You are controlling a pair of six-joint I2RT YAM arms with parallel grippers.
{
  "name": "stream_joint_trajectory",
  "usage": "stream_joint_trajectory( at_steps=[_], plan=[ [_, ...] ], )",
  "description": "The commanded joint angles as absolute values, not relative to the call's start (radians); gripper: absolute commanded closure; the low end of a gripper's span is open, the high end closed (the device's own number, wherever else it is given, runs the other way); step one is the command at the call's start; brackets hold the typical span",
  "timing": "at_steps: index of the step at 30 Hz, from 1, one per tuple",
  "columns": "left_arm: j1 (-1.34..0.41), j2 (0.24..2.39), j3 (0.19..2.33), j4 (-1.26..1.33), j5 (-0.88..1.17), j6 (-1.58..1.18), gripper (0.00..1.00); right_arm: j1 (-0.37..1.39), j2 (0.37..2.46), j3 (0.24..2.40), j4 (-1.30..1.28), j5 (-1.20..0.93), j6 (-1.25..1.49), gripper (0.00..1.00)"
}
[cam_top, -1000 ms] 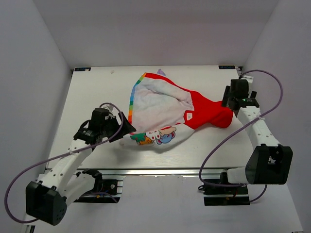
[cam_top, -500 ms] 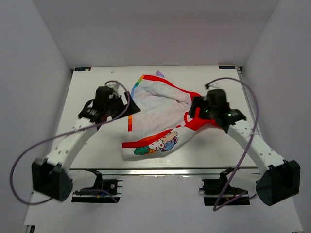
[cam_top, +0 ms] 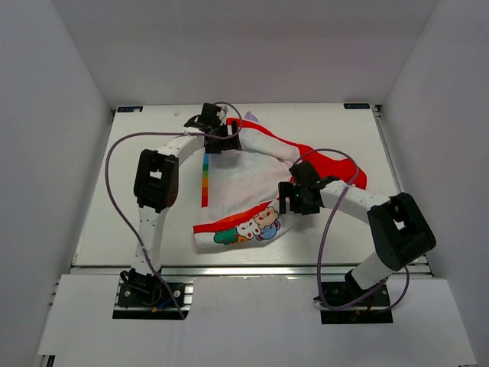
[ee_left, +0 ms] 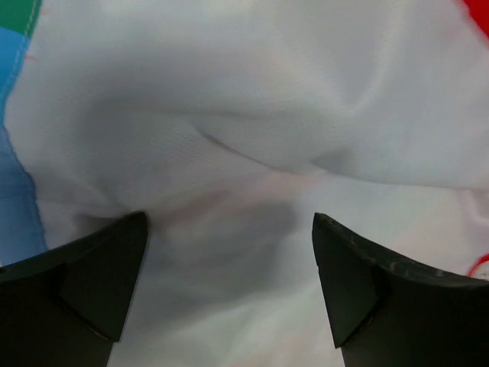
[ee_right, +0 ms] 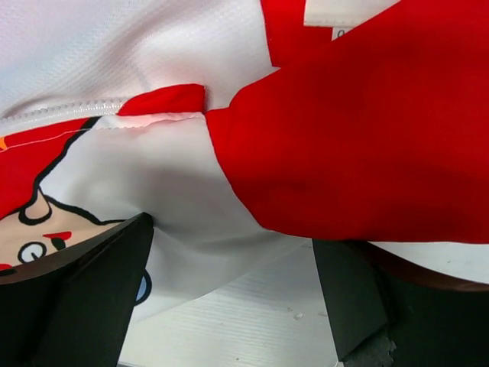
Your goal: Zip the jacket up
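Observation:
The jacket [cam_top: 244, 172] lies open mid-table, with its white lining up. Its red hood [cam_top: 336, 164] is at the right, a rainbow stripe [cam_top: 204, 180] runs down its left edge, and the cartoon print [cam_top: 248, 228] is on the near flap. My left gripper [cam_top: 226, 136] is open at the jacket's far left corner. Its fingers straddle the white lining [ee_left: 252, 99] in the left wrist view [ee_left: 229, 229]. My right gripper [cam_top: 288, 200] is open at the jacket's near right edge. It sits low over the white front and red fabric [ee_right: 367, 130], empty in the right wrist view [ee_right: 229, 237].
The white table [cam_top: 137, 191] has bare strips to the left and right of the jacket, and grey walls stand close on three sides. Both arms' purple cables [cam_top: 114, 183] loop over the table. A small lilac piece [cam_top: 253, 116] pokes out at the jacket's far edge.
My left arm swung from the table's left side to the jacket's far corner. My right arm moved from the hood's right end to the near right edge. The hood stayed at the right.

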State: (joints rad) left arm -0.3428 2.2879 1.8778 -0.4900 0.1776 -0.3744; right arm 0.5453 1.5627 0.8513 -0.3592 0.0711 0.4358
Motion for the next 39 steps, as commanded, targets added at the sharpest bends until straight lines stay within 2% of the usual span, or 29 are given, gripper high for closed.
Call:
stream_joint_trajectory(
  at_steps=[1,7,11,12,15,16,19,21,25,29,31,36,39],
  plan=[
    [-0.348,2.304,1.910,-0.552,0.172,-0.337,0.02,0.537,1.635,0.836,-0.341,0.142,0.459,0.11],
    [-0.348,2.243,1.646,-0.473,0.124,-0.413,0.02,0.488,1.752,0.920,-0.393,0.218,0.445,0.11],
    [-0.353,2.155,1.427,-0.480,0.146,-0.484,0.02,0.419,1.865,1.073,-0.452,0.302,0.414,0.11],
    [-0.357,2.090,1.290,-0.453,0.155,-0.503,0.02,0.410,1.890,1.110,-0.475,0.325,0.396,0.11],
    [-0.389,1.956,1.062,-0.375,0.196,-0.564,0.02,0.388,1.998,1.281,-0.518,0.365,0.367,0.11],
    [-0.402,1.853,0.922,-0.367,0.196,-0.584,0.02,0.390,2.028,1.329,-0.546,0.382,0.345,0.11],
    [-0.478,1.629,0.687,-0.347,0.216,-0.659,0.02,0.400,2.158,1.567,-0.615,0.397,0.302,0.11],
    [-0.570,1.525,0.618,-0.360,0.221,-0.728,0.02,0.402,2.249,1.729,-0.632,0.378,0.290,0.11],
    [-0.663,1.347,0.595,-0.384,0.149,-0.827,0.02,0.403,2.325,1.897,-0.631,0.301,0.235,0.11],
    [-0.669,1.264,0.662,-0.359,0.019,-0.824,0.02,0.403,2.265,1.916,-0.627,0.287,0.180,0.11],
    [-0.667,1.276,0.764,-0.420,-0.094,-0.813,0.02,0.405,2.206,1.875,-0.612,0.256,0.160,0.10],
    [-0.667,1.310,0.984,-0.676,-0.231,-0.796,0.02,0.403,1.962,1.694,-0.572,0.221,0.147,0.11],
    [-0.661,1.284,1.006,-0.863,-0.330,-0.899,0.02,0.405,1.830,1.588,-0.571,0.210,0.173,0.11]
  ],
)
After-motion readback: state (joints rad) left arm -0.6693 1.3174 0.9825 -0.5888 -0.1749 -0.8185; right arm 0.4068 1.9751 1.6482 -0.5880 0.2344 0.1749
